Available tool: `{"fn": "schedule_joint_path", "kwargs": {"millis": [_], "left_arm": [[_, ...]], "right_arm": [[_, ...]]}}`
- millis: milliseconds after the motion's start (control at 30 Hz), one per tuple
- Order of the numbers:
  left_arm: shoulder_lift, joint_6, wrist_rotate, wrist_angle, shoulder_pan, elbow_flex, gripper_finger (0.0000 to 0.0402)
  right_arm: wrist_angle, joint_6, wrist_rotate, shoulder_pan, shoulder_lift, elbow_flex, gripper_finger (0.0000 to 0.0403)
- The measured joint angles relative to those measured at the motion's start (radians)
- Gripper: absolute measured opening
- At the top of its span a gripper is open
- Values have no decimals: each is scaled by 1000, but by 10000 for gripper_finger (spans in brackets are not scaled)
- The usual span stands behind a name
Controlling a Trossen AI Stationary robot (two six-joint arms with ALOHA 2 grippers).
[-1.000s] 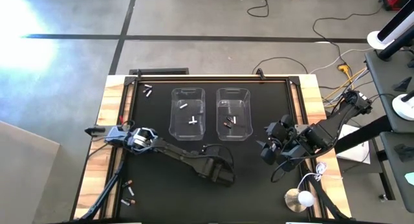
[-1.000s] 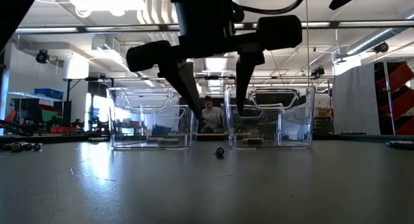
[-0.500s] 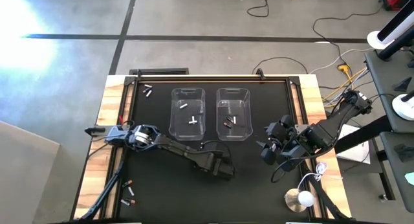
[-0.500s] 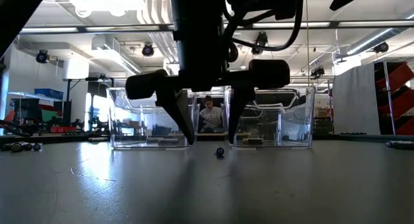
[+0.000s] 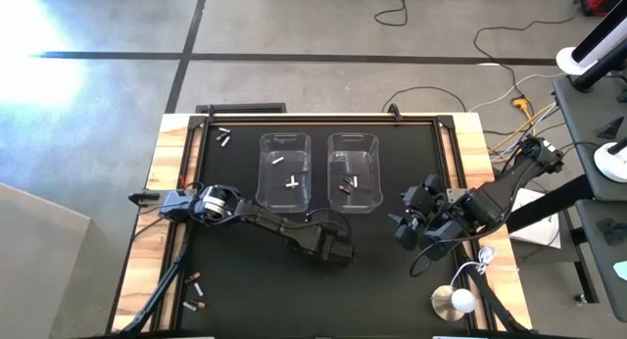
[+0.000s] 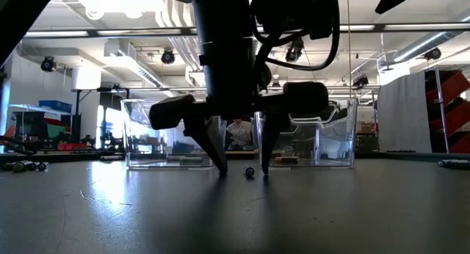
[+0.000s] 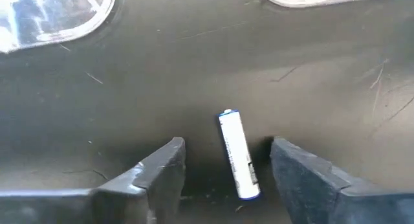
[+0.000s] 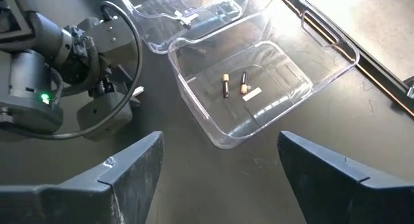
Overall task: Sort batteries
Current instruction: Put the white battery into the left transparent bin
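Note:
A silvery-white battery point(image 7: 238, 156) lies flat on the black mat point(image 5: 392, 280), just in front of the gap between two clear bins. My left gripper point(image 6: 244, 171) is open, fingers pointing steeply down. Its tips stand at the mat on either side of this battery point(image 6: 250, 171), with a gap on each side. The left bin point(image 5: 284, 170) holds silvery batteries. The right bin point(image 8: 259, 88) holds dark batteries with copper ends point(image 8: 226, 85). My right gripper point(image 8: 220, 159) hangs open above the mat, to the right of the right bin point(image 5: 353, 172).
More loose batteries lie near the mat's far left corner point(image 5: 223, 136) and at its near left edge point(image 5: 196, 290). A round white object point(image 5: 453, 302) sits near the right front corner. A person point(image 6: 239, 133) shows beyond the bins.
My left gripper has come down from above the bins' height and a little toward the far edge. Its fingertips now stand at the mat around the battery. The battery has not moved.

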Motion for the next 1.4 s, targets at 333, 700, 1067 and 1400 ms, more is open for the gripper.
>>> {"fn": "schedule_joint_path", "kwargs": {"millis": [333,700,1067,1400], "left_arm": [[2,120,-18,-21,-8,-25,66],[4,343,-23,-4,-18,-19,11],[4,734,-42,-77,-124,94,11],[-67,992,-141,-252,-162,193,11]], "right_arm": [[42,59,-18,0,0,-55,283],[91,20,-54,0,0,-75,267],[138,-27,-59,0,0,-91,254],[291,-27,-101,0,0,-143,258]]}}
